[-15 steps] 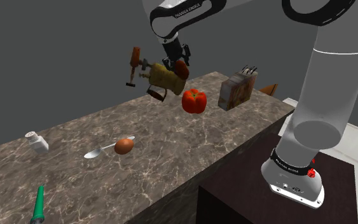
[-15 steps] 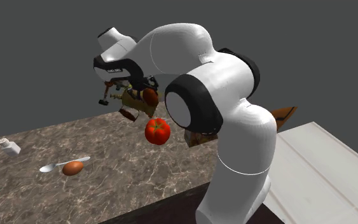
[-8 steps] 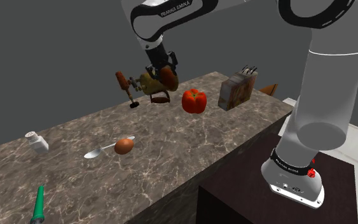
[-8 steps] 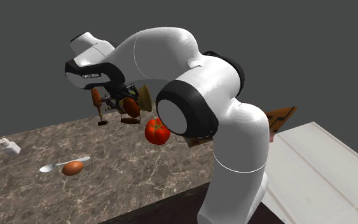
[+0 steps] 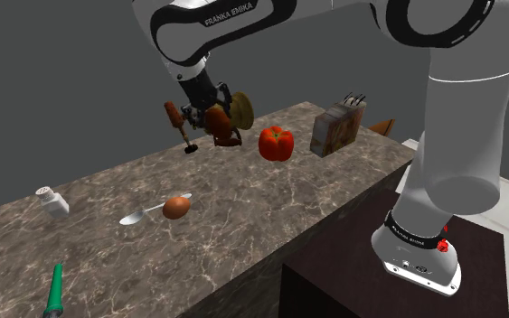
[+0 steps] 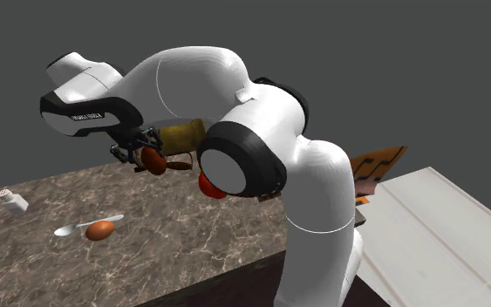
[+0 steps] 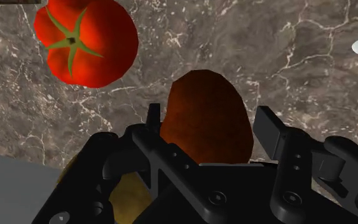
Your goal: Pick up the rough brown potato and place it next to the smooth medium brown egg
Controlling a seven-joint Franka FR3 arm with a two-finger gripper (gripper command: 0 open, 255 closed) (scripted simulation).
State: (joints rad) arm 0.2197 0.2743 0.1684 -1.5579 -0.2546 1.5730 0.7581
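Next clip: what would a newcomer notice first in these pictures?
The big white arm arches over the marbled counter, its pincer shut on a reddish-brown potato. A bright red tomato sits on the counter close by, and a brown egg lies beside a spoon farther along.

"FRANKA EMIKA" is printed on the white arm.

Stationed beside and just behind the stand, my shoulder camera looks down along the bench toward a grey wall. My second exterior camera watches from the same side, with the arm looming large in front. Both take in the egg and spoon. My wrist camera peers along the gripper, past the potato, close above the bench and tomato.
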